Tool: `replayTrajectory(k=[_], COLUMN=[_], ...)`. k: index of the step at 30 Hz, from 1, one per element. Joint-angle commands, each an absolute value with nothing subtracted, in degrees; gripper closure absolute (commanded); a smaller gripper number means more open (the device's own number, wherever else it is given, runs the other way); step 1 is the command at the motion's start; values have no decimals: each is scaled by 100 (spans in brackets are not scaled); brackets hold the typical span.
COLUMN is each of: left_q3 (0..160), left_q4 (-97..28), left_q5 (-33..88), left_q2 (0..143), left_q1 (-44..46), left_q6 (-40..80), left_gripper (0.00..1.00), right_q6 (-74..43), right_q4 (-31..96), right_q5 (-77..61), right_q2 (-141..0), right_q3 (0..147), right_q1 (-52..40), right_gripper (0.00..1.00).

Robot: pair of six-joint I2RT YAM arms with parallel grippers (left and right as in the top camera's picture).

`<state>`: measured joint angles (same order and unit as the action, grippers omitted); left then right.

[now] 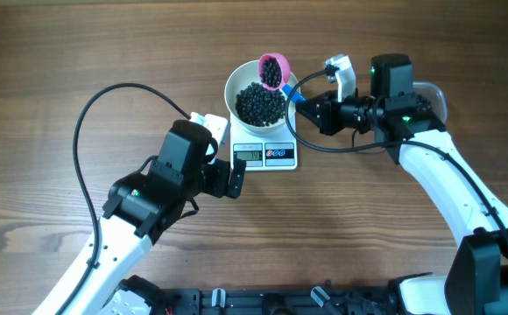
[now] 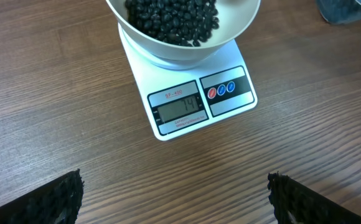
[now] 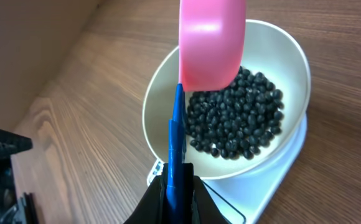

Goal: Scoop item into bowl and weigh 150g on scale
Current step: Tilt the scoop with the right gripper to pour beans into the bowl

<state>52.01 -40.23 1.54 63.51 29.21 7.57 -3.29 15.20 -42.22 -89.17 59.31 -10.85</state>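
The white bowl (image 1: pixel 236 80) stands on the small white scale (image 1: pixel 280 156) and holds a mound of black beads (image 1: pixel 259 105). My right gripper (image 1: pixel 303 100) is shut on the blue handle (image 3: pixel 176 134) of a pink scoop (image 3: pixel 211 43), which hangs tilted over the bowl's rim (image 3: pixel 152 99) above the beads (image 3: pixel 236 124). My left gripper (image 2: pixel 175 199) is open over bare wood just in front of the scale (image 2: pixel 230 102), nothing between its fingers (image 2: pixel 59 199). The bowl (image 2: pixel 187 53) and beads (image 2: pixel 171 18) fill the top of the left wrist view.
A clear tub (image 1: pixel 431 94) sits partly hidden behind the right arm at the back right. A black cable (image 1: pixel 86 122) loops over the table at the left. The scale's grey display (image 2: pixel 179 111) shows digits too blurred to read surely.
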Motion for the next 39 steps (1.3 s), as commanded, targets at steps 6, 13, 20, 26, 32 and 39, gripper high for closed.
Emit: replayTrajectory(k=[6, 13, 20, 26, 32, 39], left_q3=[5218, 5218, 5218, 5218, 5218, 5218], left_q4=[-4007, -4007, -4007, -4007, -4007, -4007], left_q5=[119, 119, 119, 119, 119, 119], left_q2=[6355, 6355, 6355, 6355, 6355, 6355], left_q1=[2945, 2945, 2945, 2945, 2945, 2945], left_q6=[644, 644, 644, 644, 644, 644], left_gripper=[0, 0, 0, 0, 0, 0], right_q6=[403, 829, 1332, 1500, 1529, 1649], right_q4=[1590, 1588, 1479, 1468, 1435, 1389], right_q5=[-3979, -3872, -3743, -3258, -3256, -3212], right_q2=[-8735, -8672, -8654, -8624, -8624, -8621], right_q3=[6093, 6093, 6093, 6093, 6093, 6119], right_q1=[-1109, -1151, -1343, -1457, -1457, -1457], right_gripper=[96, 96, 96, 96, 96, 96])
